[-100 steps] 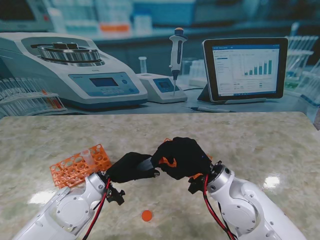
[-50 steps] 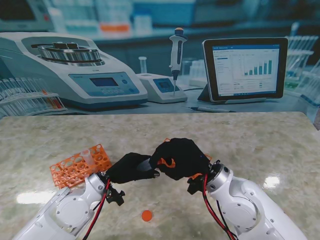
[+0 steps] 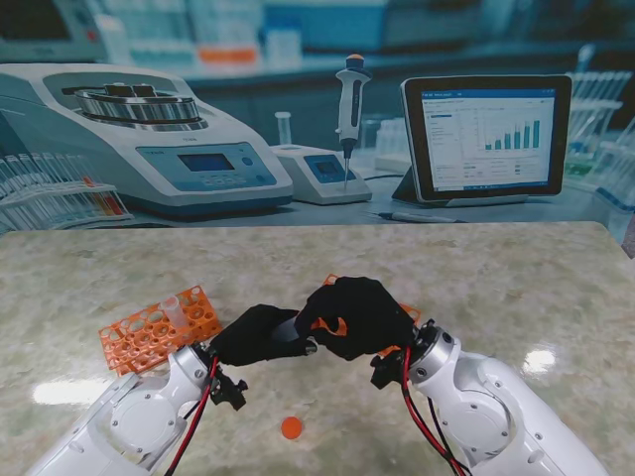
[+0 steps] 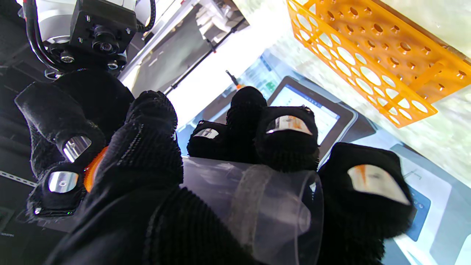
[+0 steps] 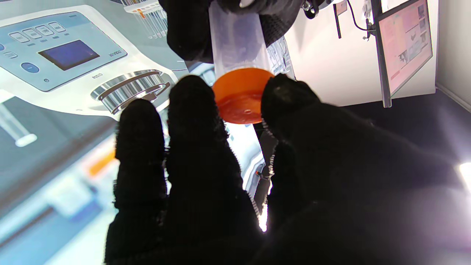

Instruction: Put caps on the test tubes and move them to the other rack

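My left hand is shut on a clear test tube, held lying sideways above the table with its mouth toward my right hand. The right hand's fingers pinch an orange cap that sits on the tube's mouth. In the stand view both black-gloved hands meet at the table's middle, nearer to me, and a bit of the clear tube shows between them. An orange rack with one clear tube standing in it lies to the left. A second orange rack shows in the left wrist view.
A loose orange cap lies on the marble table, nearer to me than the hands. Behind the table edge is a lab backdrop with a centrifuge, a pipette and a tablet.
Nearly nothing. The right hand has shifted a touch toward the left hand, keeping the cap against the tube's mouth.
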